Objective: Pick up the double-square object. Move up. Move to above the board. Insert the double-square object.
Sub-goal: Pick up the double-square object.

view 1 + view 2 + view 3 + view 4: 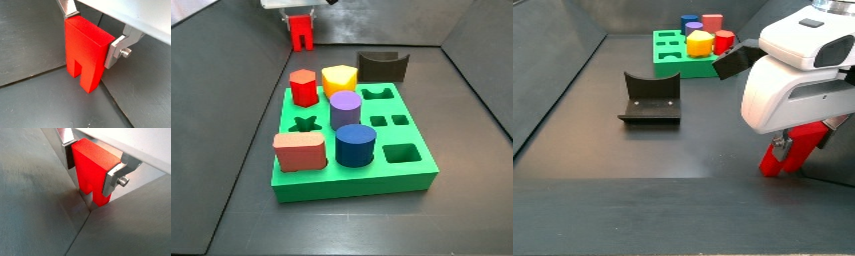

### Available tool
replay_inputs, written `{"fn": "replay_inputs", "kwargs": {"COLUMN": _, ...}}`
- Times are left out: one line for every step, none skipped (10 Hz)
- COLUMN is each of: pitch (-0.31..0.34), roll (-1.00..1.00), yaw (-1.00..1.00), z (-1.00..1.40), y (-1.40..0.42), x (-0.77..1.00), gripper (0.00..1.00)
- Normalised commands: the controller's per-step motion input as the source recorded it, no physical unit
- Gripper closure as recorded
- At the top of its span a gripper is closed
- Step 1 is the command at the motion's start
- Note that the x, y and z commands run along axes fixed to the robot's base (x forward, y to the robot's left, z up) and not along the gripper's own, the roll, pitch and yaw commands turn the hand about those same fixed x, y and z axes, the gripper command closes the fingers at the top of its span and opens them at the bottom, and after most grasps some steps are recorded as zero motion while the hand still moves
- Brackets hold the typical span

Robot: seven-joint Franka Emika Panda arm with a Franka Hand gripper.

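Observation:
The double-square object [87, 55] is a bright red block with a groove at its lower end. My gripper [92, 35] is shut on it, one silver finger on each narrow side, as both wrist views show [90, 170]. In a side view the object [301, 33] hangs under the gripper [301, 22] at the far end of the floor, beyond the green board [372, 182]. In a side view [780, 158] its lower end is at or just above the dark floor; I cannot tell which. The board [667, 55] lies far from the gripper [796, 145].
On the board stand a red hexagonal peg [303, 88], a yellow peg [339, 78], a purple peg [345, 108], a blue cylinder [356, 146] and a salmon block [301, 152]. The dark fixture [382, 66] [651, 97] stands behind the board. Dark walls enclose the floor.

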Motion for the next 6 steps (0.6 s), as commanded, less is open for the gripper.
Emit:
{"fn": "replay_inputs", "kwargs": {"pitch": 0.0, "roll": 0.0, "yaw": 0.0, "z": 0.0, "y": 0.0, "x": 0.0, "gripper": 1.0}}
{"fn": "replay_inputs", "kwargs": {"pitch": 0.0, "roll": 0.0, "yaw": 0.0, "z": 0.0, "y": 0.0, "x": 0.0, "gripper": 1.0}}
{"fn": "replay_inputs", "kwargs": {"pitch": 0.0, "roll": 0.0, "yaw": 0.0, "z": 0.0, "y": 0.0, "x": 0.0, "gripper": 1.0}}
{"fn": "replay_inputs", "kwargs": {"pitch": 0.0, "roll": 0.0, "yaw": 0.0, "z": 0.0, "y": 0.0, "x": 0.0, "gripper": 1.0}}
{"fn": "replay_inputs", "kwargs": {"pitch": 0.0, "roll": 0.0, "yaw": 0.0, "z": 0.0, "y": 0.0, "x": 0.0, "gripper": 1.0}}
{"fn": "replay_inputs", "kwargs": {"pitch": 0.0, "roll": 0.0, "yaw": 0.0, "z": 0.0, "y": 0.0, "x": 0.0, "gripper": 1.0}}
